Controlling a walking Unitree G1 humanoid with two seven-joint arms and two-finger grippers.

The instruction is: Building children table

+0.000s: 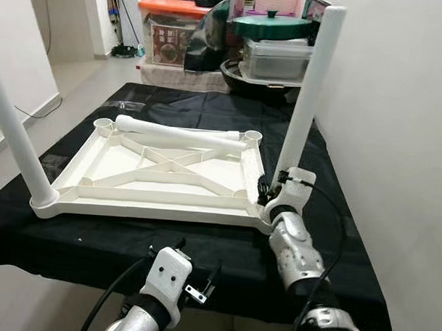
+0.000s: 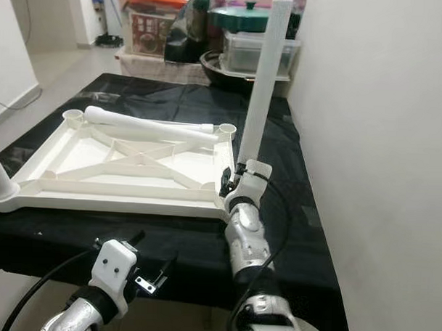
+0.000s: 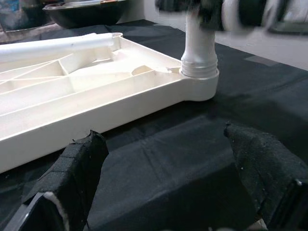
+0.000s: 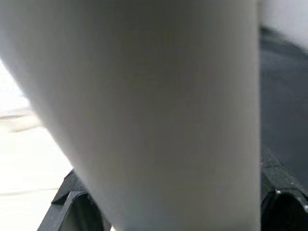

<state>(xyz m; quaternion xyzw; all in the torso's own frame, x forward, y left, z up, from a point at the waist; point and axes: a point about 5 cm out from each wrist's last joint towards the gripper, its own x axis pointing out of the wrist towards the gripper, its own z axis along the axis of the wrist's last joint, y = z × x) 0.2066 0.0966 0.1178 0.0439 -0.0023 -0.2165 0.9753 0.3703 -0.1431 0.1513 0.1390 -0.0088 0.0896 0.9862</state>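
Right eye view is showing the right gripper (image 2: 231, 182) pinching the upright leg (image 2: 262, 87) low down, likely seating it in the overturned tabletop (image 2: 126, 166)'s near corner socket, while the left gripper (image 3: 168, 183) is hanging spread over the black cloth (image 1: 203, 256)

My right gripper (image 1: 266, 194) tips hidden behind upright white plastic table leg (image 1: 311, 89), near-left leg (image 1: 15, 140) top cropped, wrist cam blurred w/ leg.
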